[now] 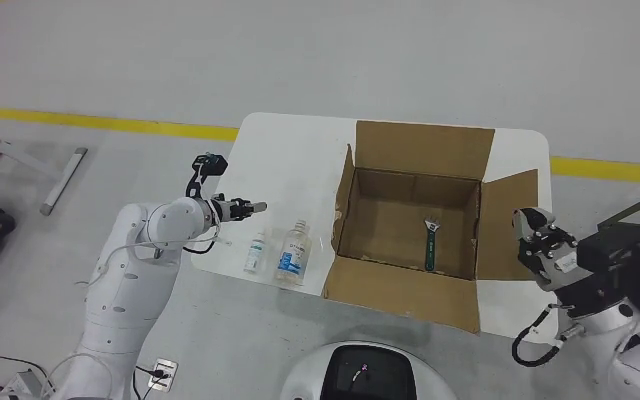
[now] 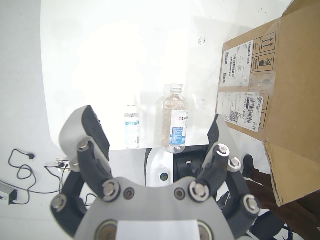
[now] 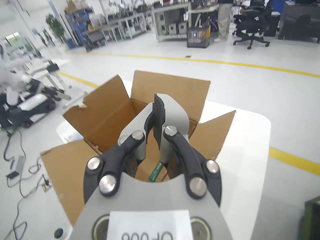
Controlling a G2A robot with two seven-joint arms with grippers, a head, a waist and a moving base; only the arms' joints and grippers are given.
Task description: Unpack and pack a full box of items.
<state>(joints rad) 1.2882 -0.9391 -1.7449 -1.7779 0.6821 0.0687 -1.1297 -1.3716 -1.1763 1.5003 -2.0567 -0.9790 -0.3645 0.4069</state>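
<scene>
White bench [image 1: 290, 150] carrying an open cardboard box [image 1: 410, 290]. Left claw [image 1: 252, 207] spread wide and empty, off to one side of the box. Right claw [image 3: 157, 112] pinched shut on nothing, at the box's opposite side. Large clear bottle [image 1: 293, 253] near the box, small spray bottle [image 1: 256, 253] just beyond. Green-handled wrench [image 1: 430, 245] inside the box.

1 brown cardboard box [image 1: 425, 150], 4 flaps, all open. 1 green-handled metal wrench [image 1: 430, 246] inside the box. 2 clear plastic bottles on the table: 1 small spray bottle with a pale label [image 1: 256, 253] and 1 larger bottle with a blue-and-white label [image 1: 292, 255]. 1 white table with rounded corners [image 1: 290, 150]. 2 robot grippers: 1 left gripper [image 1: 257, 207] and 1 right gripper [image 3: 156, 112]. 1 yellow floor stripe [image 1: 100, 123].
</scene>
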